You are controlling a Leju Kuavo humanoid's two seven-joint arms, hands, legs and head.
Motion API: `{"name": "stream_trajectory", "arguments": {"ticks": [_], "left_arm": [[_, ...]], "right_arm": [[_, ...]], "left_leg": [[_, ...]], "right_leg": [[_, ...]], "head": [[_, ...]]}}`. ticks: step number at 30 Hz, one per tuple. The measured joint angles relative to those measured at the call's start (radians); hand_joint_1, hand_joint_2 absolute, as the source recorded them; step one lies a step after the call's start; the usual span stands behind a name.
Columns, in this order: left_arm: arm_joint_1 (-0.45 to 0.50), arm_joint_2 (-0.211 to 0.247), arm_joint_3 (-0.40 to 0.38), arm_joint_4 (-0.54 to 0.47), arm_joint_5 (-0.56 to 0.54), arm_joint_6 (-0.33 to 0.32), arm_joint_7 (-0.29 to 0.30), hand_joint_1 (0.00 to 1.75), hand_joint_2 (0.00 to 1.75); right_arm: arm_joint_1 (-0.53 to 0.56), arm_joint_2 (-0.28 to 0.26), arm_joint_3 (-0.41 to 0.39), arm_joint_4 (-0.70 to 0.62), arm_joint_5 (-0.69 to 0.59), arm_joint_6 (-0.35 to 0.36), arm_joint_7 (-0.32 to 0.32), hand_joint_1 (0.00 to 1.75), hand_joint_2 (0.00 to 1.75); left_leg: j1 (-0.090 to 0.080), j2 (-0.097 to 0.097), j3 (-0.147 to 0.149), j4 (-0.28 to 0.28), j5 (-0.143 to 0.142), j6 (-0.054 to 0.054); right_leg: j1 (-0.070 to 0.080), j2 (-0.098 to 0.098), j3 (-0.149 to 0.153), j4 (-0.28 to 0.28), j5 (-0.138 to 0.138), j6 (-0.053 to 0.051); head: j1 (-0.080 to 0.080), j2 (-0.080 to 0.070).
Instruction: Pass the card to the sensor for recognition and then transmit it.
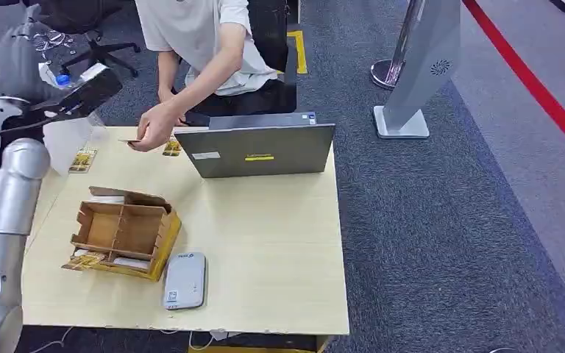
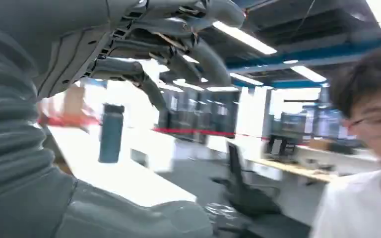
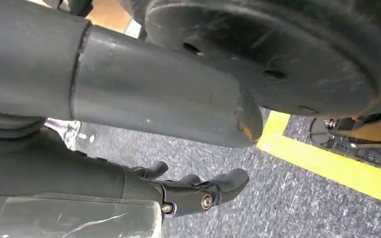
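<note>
Table [image 1: 279, 243], light wood. Laptop [image 1: 261, 147] at far edge, lid toward robot. Cardboard box [image 1: 123, 232] with dividers near left; grey sensor [image 1: 185, 281] just right of it, at near edge. Left hand [image 1: 15, 62] raised far left, fingers spread, empty. Right hand [image 3: 198, 191] hangs over carpet, open, empty. Person's hand [image 1: 149, 132] holds card [image 1: 130, 141] over table's far left.

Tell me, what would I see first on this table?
A grey laptop stands at the table's far edge, and a person's hand holds a card just left of it. Nearer, a cardboard box with compartments sits beside a small grey sensor.
</note>
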Motion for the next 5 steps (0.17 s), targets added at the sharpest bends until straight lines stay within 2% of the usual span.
{"name": "stream_trajectory", "arguments": {"ticks": [3,5], "left_arm": [[0.098,0.115,0.129,-0.063,0.219,-0.027,-0.06,0.0,1.75],[0.161,0.208,0.26,-0.062,0.358,-0.041,-0.116,0.0,1.75]], "right_arm": [[0.009,0.0,-0.002,0.008,-0.021,-0.005,-0.008,0.0,0.0],[0.015,0.0,-0.005,0.015,-0.037,-0.01,-0.018,0.0,0.0]], "left_leg": [[0.0,0.008,0.003,-0.002,-0.002,-0.003],[0.001,0.013,0.004,-0.003,-0.004,-0.006]], "right_leg": [[0.0,0.008,-0.001,0.001,-0.001,-0.002],[0.0,0.013,-0.003,0.002,-0.002,-0.003]], "head": [[0.001,0.0],[0.0,0.0]]}}
